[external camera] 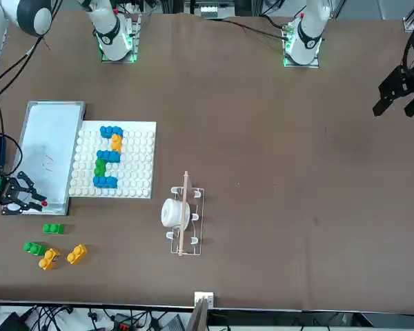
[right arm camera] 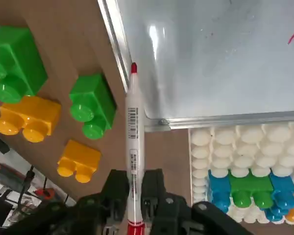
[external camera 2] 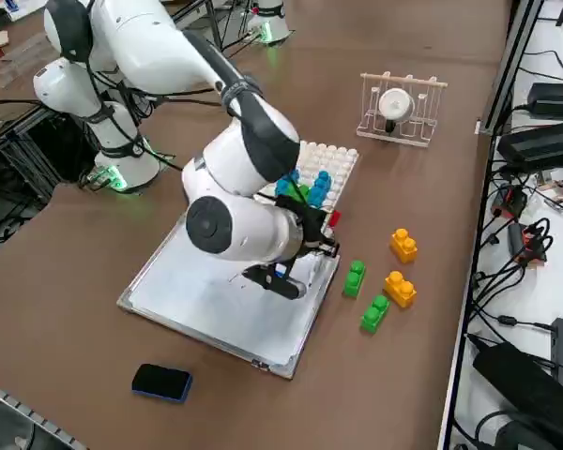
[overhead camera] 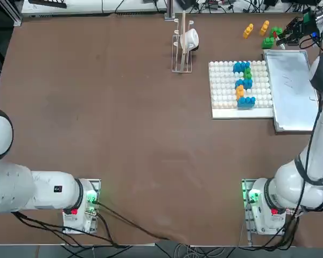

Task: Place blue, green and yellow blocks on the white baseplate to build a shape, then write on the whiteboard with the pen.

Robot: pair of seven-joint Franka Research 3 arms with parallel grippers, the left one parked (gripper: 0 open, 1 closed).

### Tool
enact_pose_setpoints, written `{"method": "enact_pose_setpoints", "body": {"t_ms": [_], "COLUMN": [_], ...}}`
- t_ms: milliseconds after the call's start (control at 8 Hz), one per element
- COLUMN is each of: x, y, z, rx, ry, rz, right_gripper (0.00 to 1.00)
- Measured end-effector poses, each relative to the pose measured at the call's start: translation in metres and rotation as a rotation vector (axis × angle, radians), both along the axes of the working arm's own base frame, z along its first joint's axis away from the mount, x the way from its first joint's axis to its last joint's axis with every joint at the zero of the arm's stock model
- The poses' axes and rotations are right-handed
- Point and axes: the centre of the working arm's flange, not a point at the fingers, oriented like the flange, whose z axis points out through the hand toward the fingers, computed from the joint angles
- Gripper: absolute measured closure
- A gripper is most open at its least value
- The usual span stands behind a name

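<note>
Clamping the pen [right arm camera: 133, 142] between its fingers, the right gripper [right arm camera: 133, 188] is hovering at the whiteboard [right arm camera: 210, 54] corner, red tip aimed at the frame, likely readying to set the pen down. Blue, green and yellow blocks [overhead camera: 243, 83] are sitting stacked on the baseplate [overhead camera: 222, 86]; spare blocks [right arm camera: 90, 105] are lying on the table beside the board.

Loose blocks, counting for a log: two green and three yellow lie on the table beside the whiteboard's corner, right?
Not quite: the right wrist view shows two green blocks and only two yellow blocks on the table beside the whiteboard.
</note>
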Motion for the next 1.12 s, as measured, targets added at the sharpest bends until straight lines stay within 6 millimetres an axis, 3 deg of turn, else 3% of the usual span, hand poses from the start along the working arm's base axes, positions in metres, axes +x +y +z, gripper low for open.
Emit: {"method": "enact_pose_setpoints", "body": {"t_ms": [375, 1125], "x": [0.011, -0.002], "y": [0.021, 0.018], "z": [-0.010, -0.036], "rx": [-0.093, -0.108], "ry": [0.034, 0.104], "rz": [0.018, 0.001], "right_gripper": [0.81, 0.81]}}
